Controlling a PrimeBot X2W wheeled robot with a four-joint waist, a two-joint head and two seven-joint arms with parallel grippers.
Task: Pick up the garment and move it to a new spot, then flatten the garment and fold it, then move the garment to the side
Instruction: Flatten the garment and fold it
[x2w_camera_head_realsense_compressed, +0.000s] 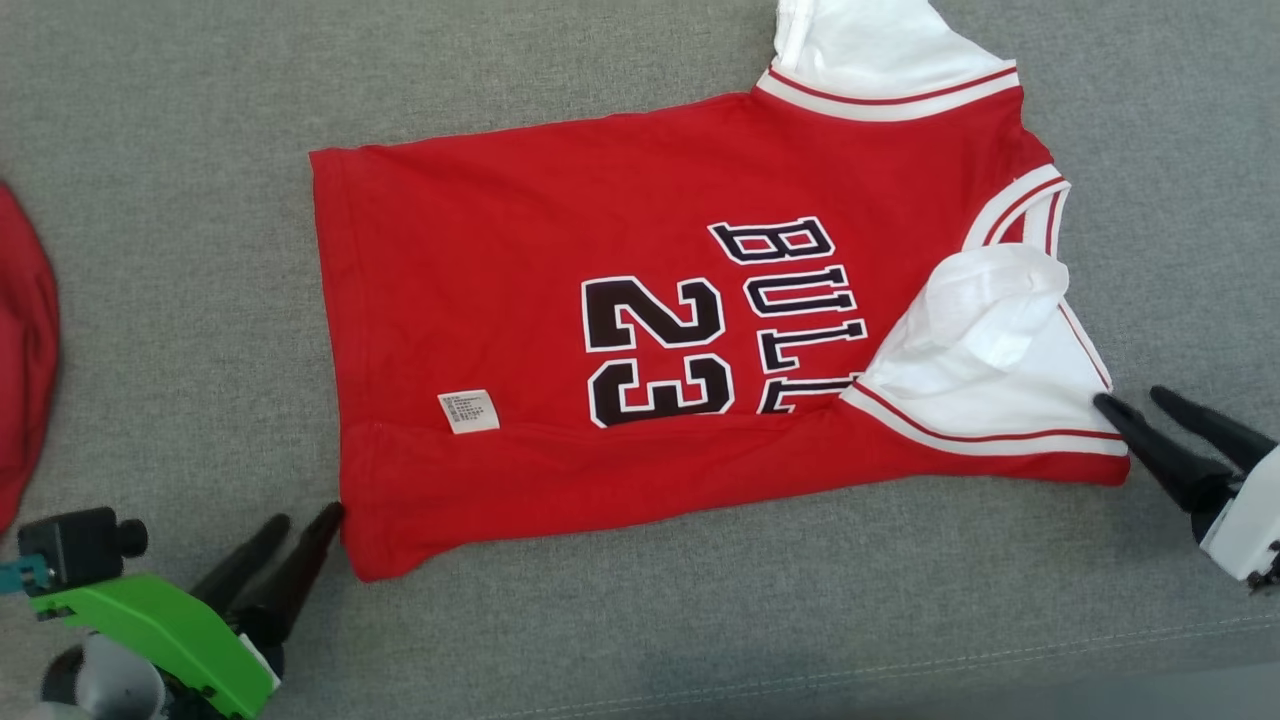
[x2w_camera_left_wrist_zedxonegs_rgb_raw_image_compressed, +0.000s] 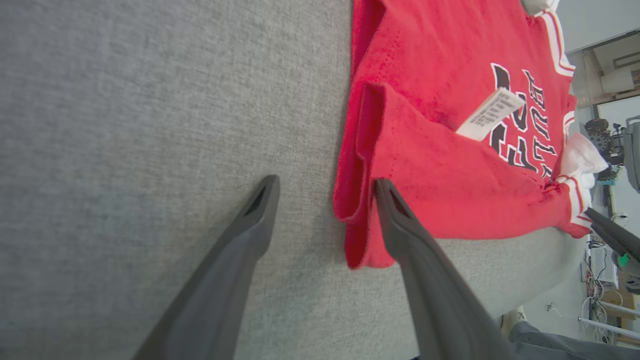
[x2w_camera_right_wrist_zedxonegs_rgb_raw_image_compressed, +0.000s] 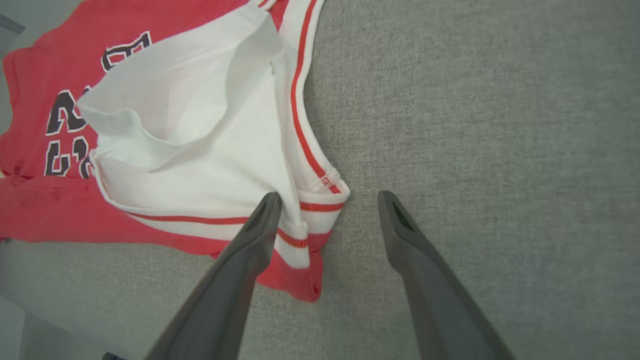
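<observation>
Red jersey (x2w_camera_head_realsense_compressed: 560, 300) reading "BULL" and "23" is lying lengthwise across the grey fabric surface (x2w_camera_head_realsense_compressed: 150, 150) — collar rightward, hem leftward — with left gripper (x2w_camera_head_realsense_compressed: 307, 514) and right gripper (x2w_camera_head_realsense_compressed: 1129, 396) gaping, grasping nothing

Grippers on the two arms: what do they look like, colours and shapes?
The left gripper and right gripper each have two long, dark grey fingers tapering to narrow tips, with a small recessed slot near each end. The left one sits on a bright green mount with a small black camera block and a teal piece beside it. The right one joins a white housing.
</observation>
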